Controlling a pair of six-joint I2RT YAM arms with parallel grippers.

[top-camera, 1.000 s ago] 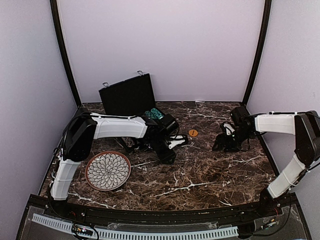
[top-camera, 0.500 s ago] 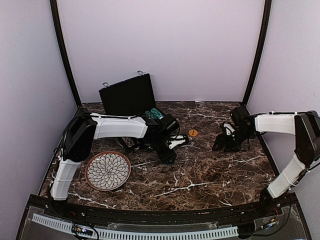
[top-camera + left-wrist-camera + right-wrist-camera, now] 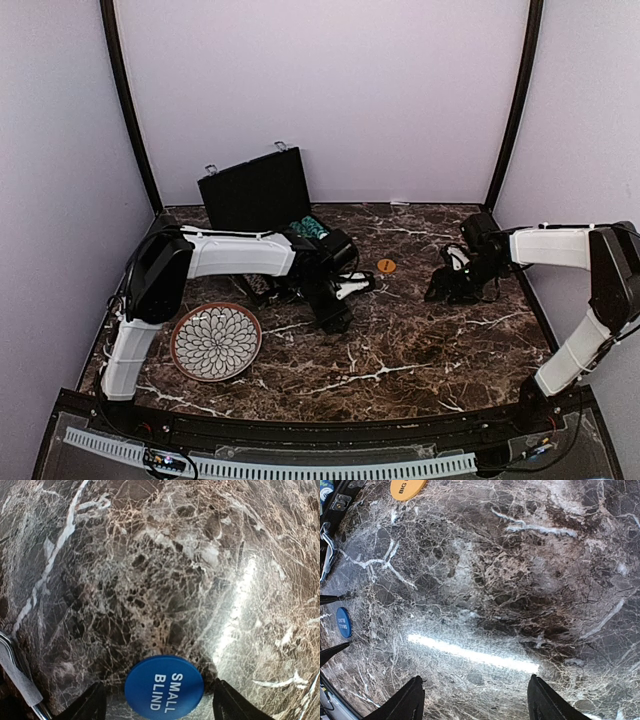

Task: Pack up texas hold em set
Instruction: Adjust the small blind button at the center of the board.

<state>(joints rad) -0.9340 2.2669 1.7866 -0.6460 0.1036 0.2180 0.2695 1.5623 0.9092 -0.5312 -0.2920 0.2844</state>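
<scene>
Left gripper (image 3: 159,706) is hanging low over the marble table (image 3: 165,580), fingers spread, bracketing the blue small-blind button (image 3: 164,689) without touching it. Right gripper (image 3: 476,700), likewise spread, is hovering over bare marble at the right. Orange button (image 3: 386,265) is lying between the two arms. Black briefcase (image 3: 255,190) is standing open at far left. Patterned plate (image 3: 216,342) is sitting near left.

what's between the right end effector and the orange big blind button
Nothing: only bare marble tabletop separates the right end effector from the orange big blind button, as the right wrist view shows.
</scene>
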